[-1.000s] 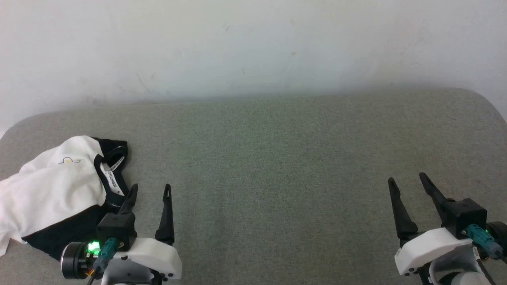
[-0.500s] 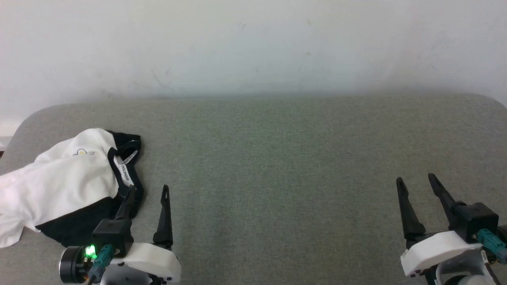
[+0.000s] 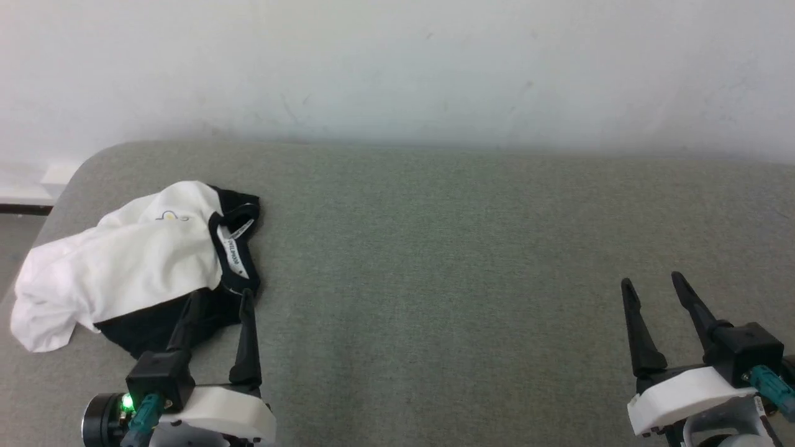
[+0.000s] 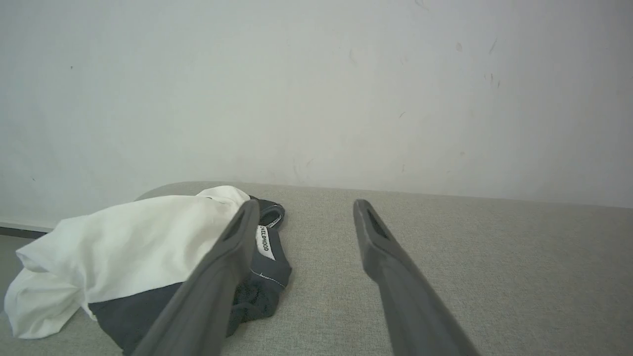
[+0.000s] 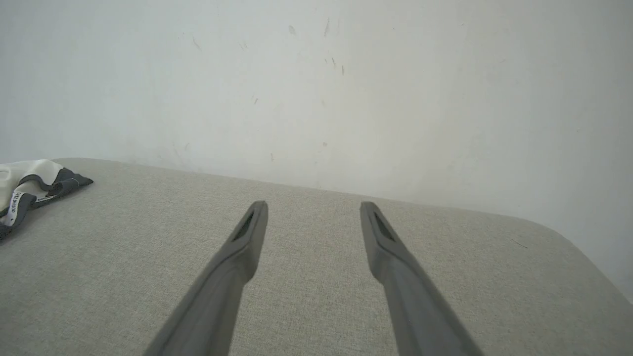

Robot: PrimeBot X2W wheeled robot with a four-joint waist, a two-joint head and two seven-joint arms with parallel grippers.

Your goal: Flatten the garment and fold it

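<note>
Crumpled garment (image 3: pixel 124 273), beside table (image 3: pixel 466 261) left edge

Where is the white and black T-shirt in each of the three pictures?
Head view: the T-shirt lies crumpled at the left of the grey cushion.
Left wrist view: it is at the lower left, partly behind one dark finger of the left tool.
Right wrist view: it is at the far left edge, cut off by the picture.
Shared landmark: its white neck label.
</note>
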